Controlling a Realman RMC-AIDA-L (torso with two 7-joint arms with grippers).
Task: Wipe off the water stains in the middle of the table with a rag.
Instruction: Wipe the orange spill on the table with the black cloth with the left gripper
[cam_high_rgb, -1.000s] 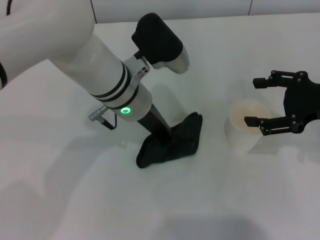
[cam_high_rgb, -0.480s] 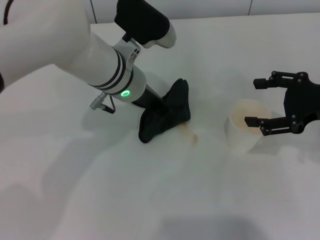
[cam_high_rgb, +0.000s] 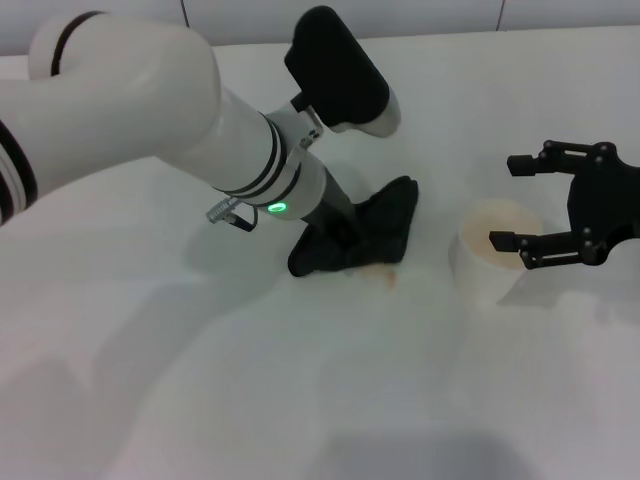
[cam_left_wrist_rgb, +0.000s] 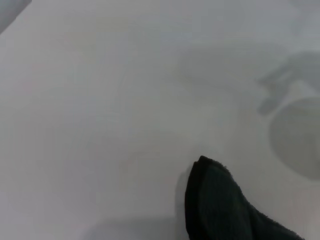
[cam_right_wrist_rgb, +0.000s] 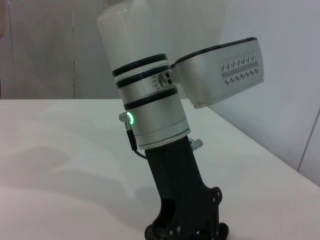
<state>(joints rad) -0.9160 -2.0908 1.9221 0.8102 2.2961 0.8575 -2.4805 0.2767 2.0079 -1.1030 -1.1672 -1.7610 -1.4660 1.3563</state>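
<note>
Left end effector (cam_high_rgb: 335, 232): pressed down onto the rag (cam_high_rgb: 362, 240) near the middle of the surface (cam_high_rgb: 300, 380); its fingers are buried in the cloth, so whether they are wide or narrow I cannot tell.
Rag: black, crumpled, lying flat on the surface.
Water stains (cam_high_rgb: 385, 276): faint orange-brown blot touching the rag's edge at 5 o'clock.
Right end effector (cam_high_rgb: 508, 203): at 3 o'clock of the rag, spread wide, hovering at a whitish cup (cam_high_rgb: 487, 255).
</note>
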